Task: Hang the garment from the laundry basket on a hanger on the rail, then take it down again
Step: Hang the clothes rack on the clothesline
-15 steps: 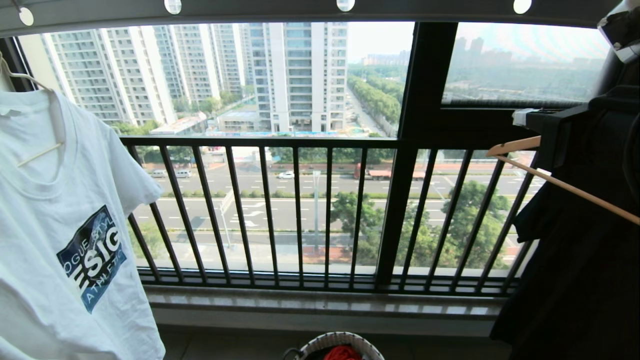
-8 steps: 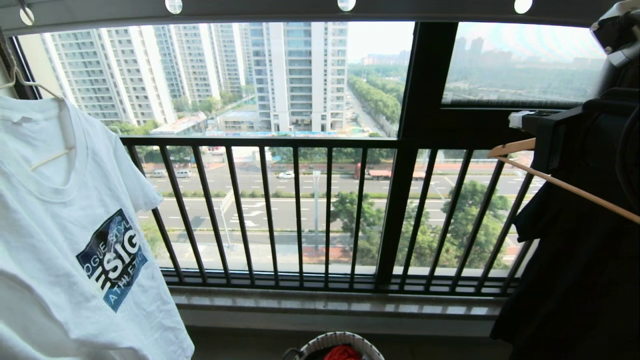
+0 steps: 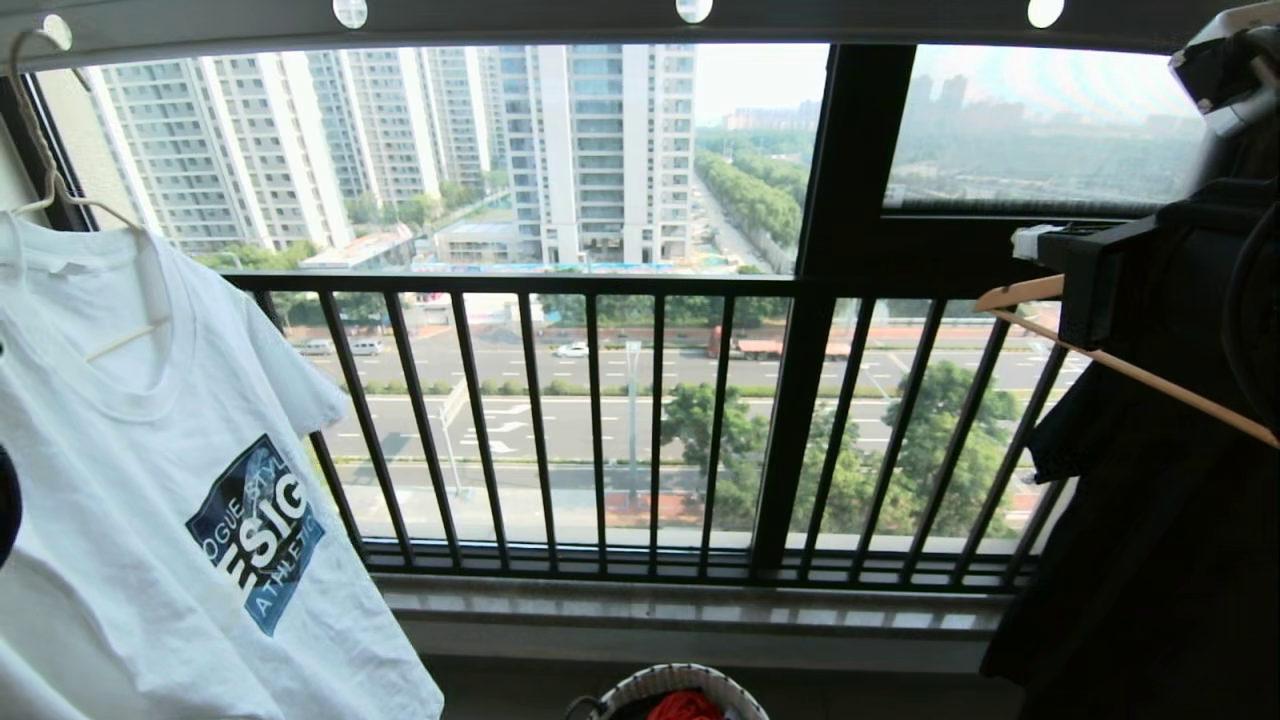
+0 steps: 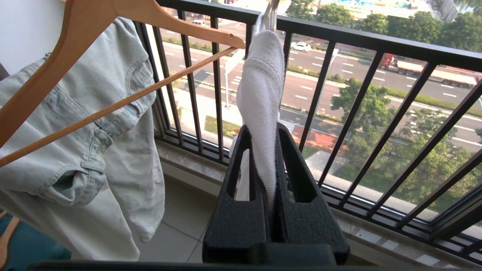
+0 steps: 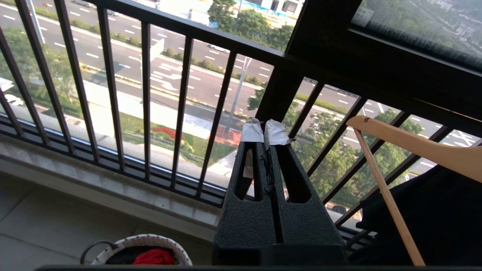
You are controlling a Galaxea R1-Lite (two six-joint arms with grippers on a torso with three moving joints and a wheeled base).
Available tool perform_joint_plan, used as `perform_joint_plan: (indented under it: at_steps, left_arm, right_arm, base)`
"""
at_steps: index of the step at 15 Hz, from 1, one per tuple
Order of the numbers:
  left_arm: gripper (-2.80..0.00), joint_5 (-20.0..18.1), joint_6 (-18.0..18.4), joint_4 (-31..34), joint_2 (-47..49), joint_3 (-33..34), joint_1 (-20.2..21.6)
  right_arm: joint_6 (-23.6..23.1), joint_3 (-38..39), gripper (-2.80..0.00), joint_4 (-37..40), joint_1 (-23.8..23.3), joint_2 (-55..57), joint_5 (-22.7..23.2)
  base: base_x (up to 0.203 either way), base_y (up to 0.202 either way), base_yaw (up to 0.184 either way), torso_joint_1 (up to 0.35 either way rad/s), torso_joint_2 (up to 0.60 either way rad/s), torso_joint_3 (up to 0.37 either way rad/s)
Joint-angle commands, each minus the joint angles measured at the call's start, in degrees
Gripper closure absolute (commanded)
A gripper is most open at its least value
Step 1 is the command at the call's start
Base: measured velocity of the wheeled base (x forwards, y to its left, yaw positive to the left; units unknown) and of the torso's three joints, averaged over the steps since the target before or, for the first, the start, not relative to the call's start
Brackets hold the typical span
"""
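My left gripper point(image 4: 269, 180) is clamped on a fold of the T-shirt point(image 3: 150, 480), which hangs on the wire hanger point(image 3: 55, 190) under the left end of the rail point(image 3: 600, 20). My right gripper point(image 5: 265, 137) is pressed together on nothing. The cloth is light, limp and will swing; I'd grip near the collar.

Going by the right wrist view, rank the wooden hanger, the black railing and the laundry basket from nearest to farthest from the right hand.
1. Wooden hanger: beside the shut right hand, to one side of it, carrying a dark garment.
2. Black railing: ahead of the fingertips, across the balcony edge.
3. Laundry basket: down on the floor, well below the hand, red cloth inside.
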Motion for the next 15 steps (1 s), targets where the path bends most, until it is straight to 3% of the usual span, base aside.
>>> perform_joint_plan:
  at_steps: [1, 3, 5, 6, 15]
  left_arm:
    - [0.00, 0.1, 0.0, -1.0, 0.7, 1.3, 0.3]
    - [0.00, 0.1, 0.3, -6.0, 1.2, 3.4, 0.3]
    - [0.00, 0.1, 0.3, -6.5, 1.3, 3.6, 0.4]
    - [-2.80, 0.1, 0.4, -6.5, 1.3, 3.6, 0.4]
    - [-2.80, -0.3, 4.2, -5.7, -4.6, 3.5, 0.2]
  right_arm:
    - [-0.1, 0.0, 0.00, -0.1, 0.0, 0.1, -0.1]
    - [-0.1, 0.0, 0.00, -0.1, 0.0, 0.1, -0.2]
    - [-0.1, 0.0, 0.00, -0.1, 0.0, 0.1, -0.2]
    - [-0.1, 0.0, 0.00, -0.1, 0.0, 0.1, -0.1]
    - [-0.1, 0.0, 0.00, -0.1, 0.0, -0.5, -0.2]
  base:
    - [0.000, 0.000, 0.000, 0.000, 0.00, 0.000]
    - [0.000, 0.000, 0.000, 0.000, 0.00, 0.000]
    - [0.000, 0.000, 0.000, 0.000, 0.00, 0.000]
    - [0.000, 0.000, 0.000, 0.000, 0.00, 0.000]
    - [0.000, 0.000, 0.000, 0.000, 0.00, 0.000]
